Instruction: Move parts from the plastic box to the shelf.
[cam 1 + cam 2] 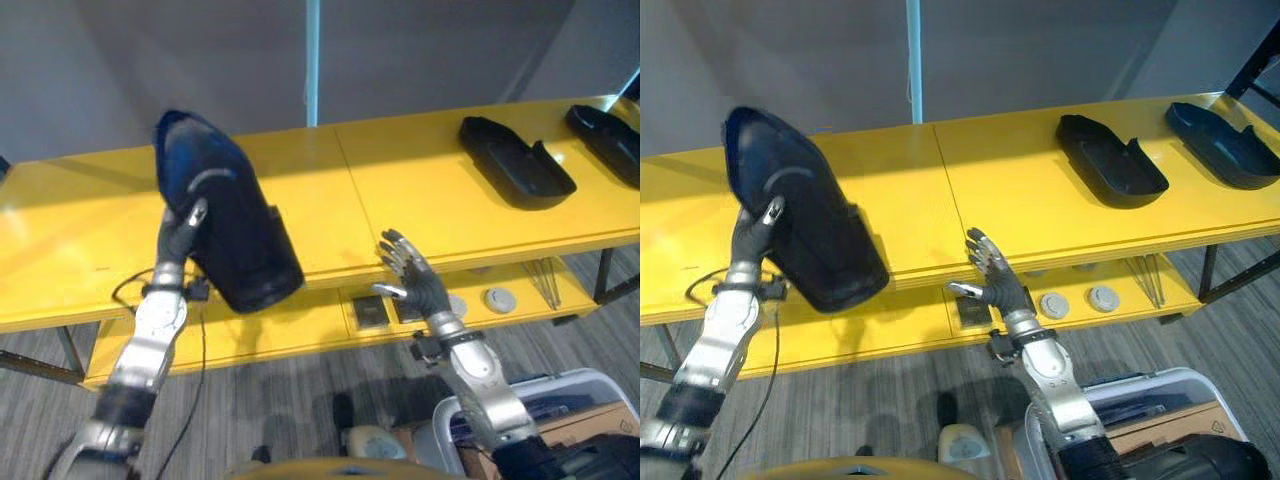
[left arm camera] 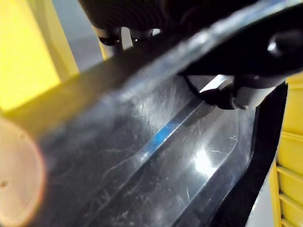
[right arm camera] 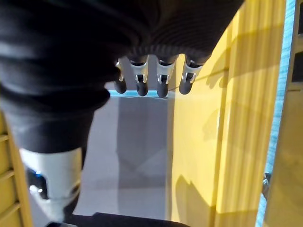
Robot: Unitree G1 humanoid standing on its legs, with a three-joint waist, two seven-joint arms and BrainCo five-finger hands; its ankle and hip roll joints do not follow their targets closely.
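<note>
My left hand (image 1: 178,238) is shut on a large black plastic part (image 1: 238,232), with the thumb (image 2: 226,92) pressed on its glossy inner face (image 2: 156,156). The part hangs tilted above the left section of the yellow shelf (image 1: 420,195), its lower end over the shelf's front edge. Two similar black parts (image 1: 515,160) (image 1: 612,140) lie on the shelf top at the right. My right hand (image 1: 420,287) is open and holds nothing, in front of the shelf's front edge near the middle; its fingers (image 3: 162,80) are straight. The plastic box (image 1: 592,384) stands on the floor at the lower right.
A lower yellow shelf board (image 1: 300,330) carries two round grey discs (image 1: 499,299) and small flat items (image 1: 370,312). Grey wall panels stand behind the shelf. The shelf top between the held part and the two lying parts is bare.
</note>
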